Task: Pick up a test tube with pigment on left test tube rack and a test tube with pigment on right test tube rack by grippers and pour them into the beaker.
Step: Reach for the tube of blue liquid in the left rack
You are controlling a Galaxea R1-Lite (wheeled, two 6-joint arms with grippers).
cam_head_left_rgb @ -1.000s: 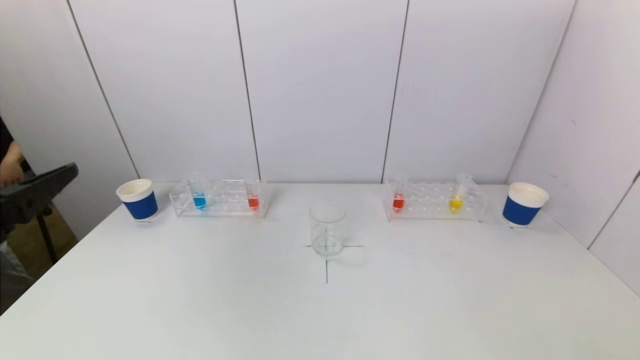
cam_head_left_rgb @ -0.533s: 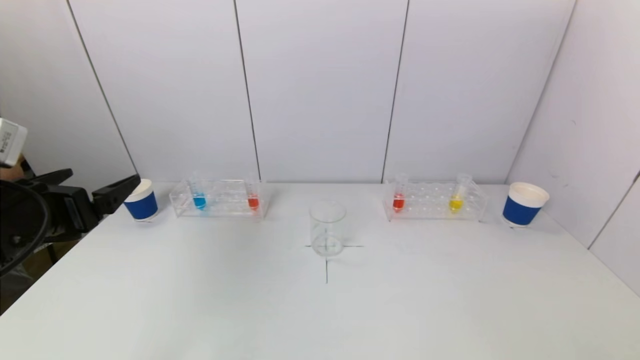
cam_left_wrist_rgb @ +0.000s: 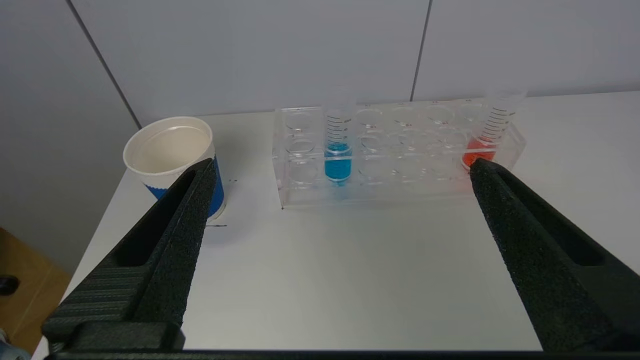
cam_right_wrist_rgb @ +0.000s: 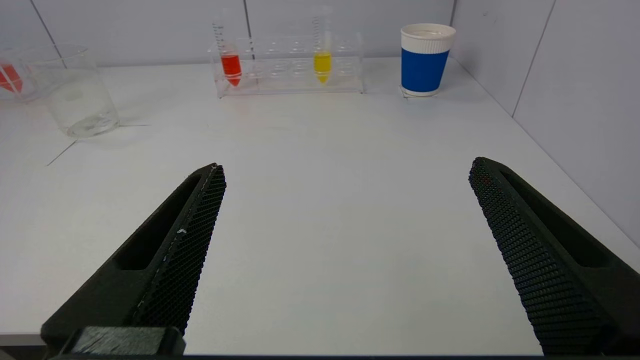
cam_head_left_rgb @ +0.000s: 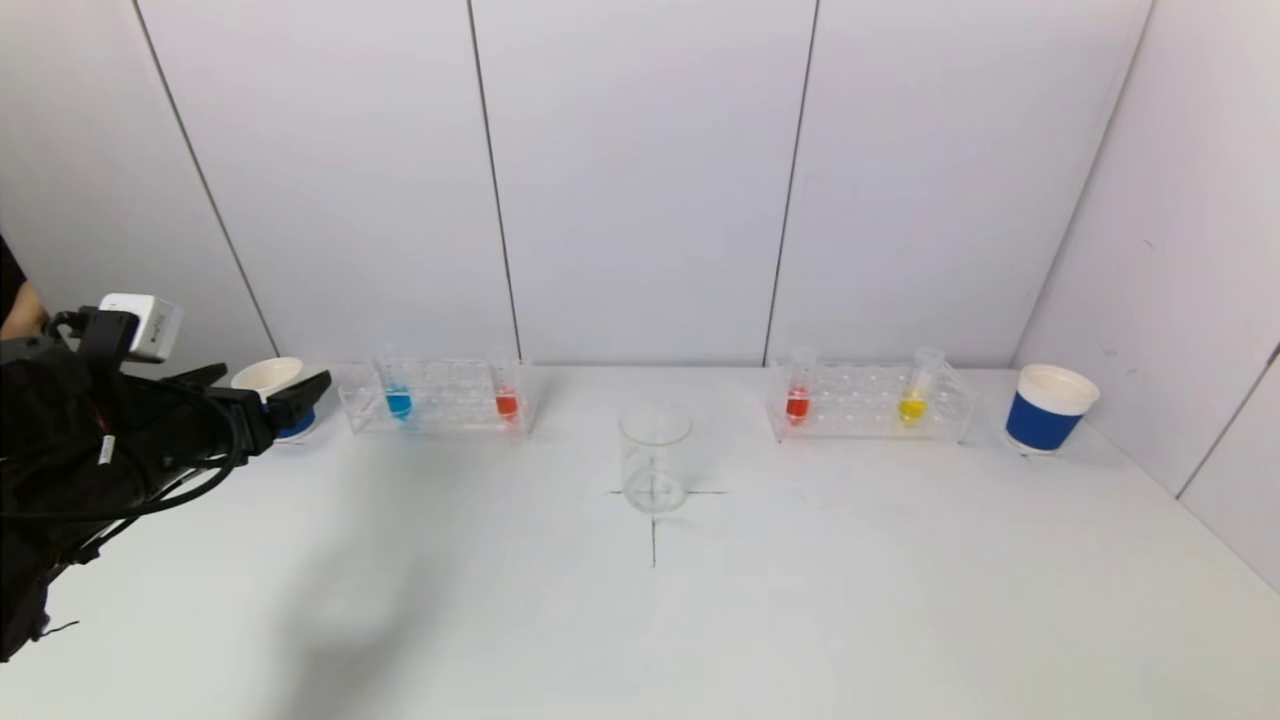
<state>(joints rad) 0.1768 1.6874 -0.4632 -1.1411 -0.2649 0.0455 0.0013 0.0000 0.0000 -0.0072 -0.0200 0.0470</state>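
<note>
You are bringing the left gripper (cam_head_left_rgb: 265, 395) in over the table's (cam_head_left_rgb: 640, 640) left edge at about nine o'clock, its fingers spread wide and holding nothing, aimed toward the left rack (cam_head_left_rgb: 440, 398) at roughly eleven. That rack is holding a blue tube (cam_head_left_rgb: 398, 398) near its outer end and a red tube (cam_head_left_rgb: 506, 400) at its inner end; in the left wrist view the blue one is sitting between the spread fingers and the red one at the right fingertip, probably so either can be lined up. The right gripper (cam_right_wrist_rgb: 345, 170), fingers also wide apart and empty, is held up at the near edge, well short of the right rack (cam_head_left_rgb: 868, 402) at one o'clock, which is carrying a red-orange tube (cam_head_left_rgb: 797, 402) and a yellow tube (cam_head_left_rgb: 911, 405). The empty beaker (cam_head_left_rgb: 654, 458) is standing on the cross mark at twelve, between the racks, likely so both arms can reach it.
</note>
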